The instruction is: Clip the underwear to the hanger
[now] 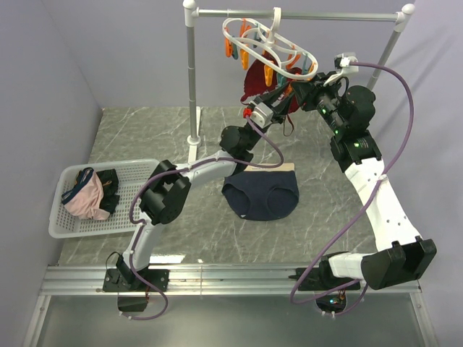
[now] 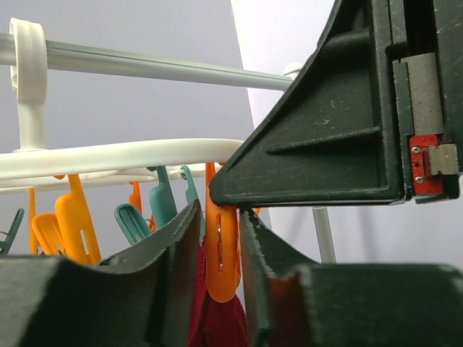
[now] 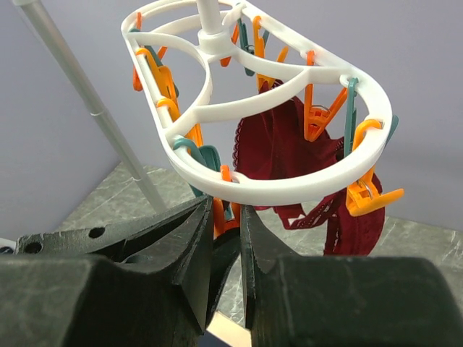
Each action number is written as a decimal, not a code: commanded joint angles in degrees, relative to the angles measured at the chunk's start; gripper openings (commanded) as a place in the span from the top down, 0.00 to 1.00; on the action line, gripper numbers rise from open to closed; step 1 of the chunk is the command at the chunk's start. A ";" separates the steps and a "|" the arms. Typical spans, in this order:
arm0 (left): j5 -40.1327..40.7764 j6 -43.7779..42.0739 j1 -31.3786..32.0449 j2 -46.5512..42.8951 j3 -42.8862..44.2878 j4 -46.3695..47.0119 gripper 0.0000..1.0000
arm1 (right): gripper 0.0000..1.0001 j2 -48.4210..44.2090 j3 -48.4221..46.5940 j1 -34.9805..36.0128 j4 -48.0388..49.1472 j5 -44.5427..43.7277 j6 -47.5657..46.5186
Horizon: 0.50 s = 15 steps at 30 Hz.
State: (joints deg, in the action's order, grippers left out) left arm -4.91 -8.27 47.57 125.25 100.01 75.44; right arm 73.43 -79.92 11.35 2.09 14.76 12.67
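Note:
The navy underwear lies flat on the table, held by neither gripper; its beige edge shows at the bottom of the right wrist view. The white hanger hangs from the rail, with a maroon garment clipped under it. My left gripper is raised to the hanger, its jaws part open around an orange clip with maroon fabric below it. My right gripper meets it from the right, shut on an orange clip just under the ring. The two grippers nearly touch.
The grey rail stand rises at the back left of the hanger. A white basket at the left holds a pink garment and dark ones. Several free orange and teal clips dangle round the ring.

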 commanded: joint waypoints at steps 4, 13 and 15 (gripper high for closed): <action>-1.34 1.50 -0.29 -0.01 1.77 4.46 0.62 | 1.00 -1.62 -0.59 -0.37 1.43 0.53 0.87; -0.72 3.00 -0.64 -0.27 1.24 2.17 0.60 | 1.00 -1.62 -0.41 -0.37 1.96 0.35 1.22; -0.81 3.52 -0.73 -0.27 1.16 1.47 0.60 | 1.00 -1.62 -0.59 -0.37 1.87 0.18 1.13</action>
State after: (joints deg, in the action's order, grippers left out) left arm -5.17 -6.68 47.16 125.32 100.01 75.42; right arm 73.43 -79.92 11.35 2.13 14.72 13.45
